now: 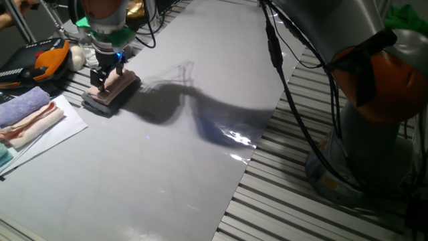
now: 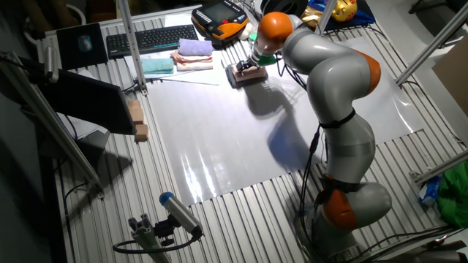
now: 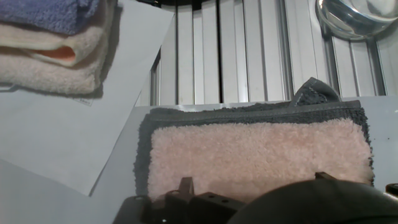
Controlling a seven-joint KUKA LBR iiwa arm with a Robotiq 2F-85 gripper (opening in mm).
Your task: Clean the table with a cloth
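The pale pink cloth [image 1: 124, 83] lies on top of a dark grey cloth [image 1: 99, 104] at the far left edge of the table [image 1: 200, 134]. My gripper [image 1: 107, 73] stands straight down over the pink cloth, its two fingers spread apart and their tips a little above it. In the hand view the pink cloth [image 3: 255, 155] fills the lower middle, framed by the dark grey cloth [image 3: 249, 112], with my fingertips [image 3: 185, 184] just showing at the bottom. In the other fixed view the gripper [image 2: 252, 67] and cloth [image 2: 246, 73] sit at the sheet's far edge [image 2: 241, 146].
Folded lavender and peach towels [image 1: 27, 110] lie on a white paper sheet [image 1: 50, 134] to the left of the cloths. An orange and black pendant [image 1: 47, 59] and a shiny metal bowl [image 3: 357, 15] sit beyond them. The robot's base [image 1: 374, 134] stands at right.
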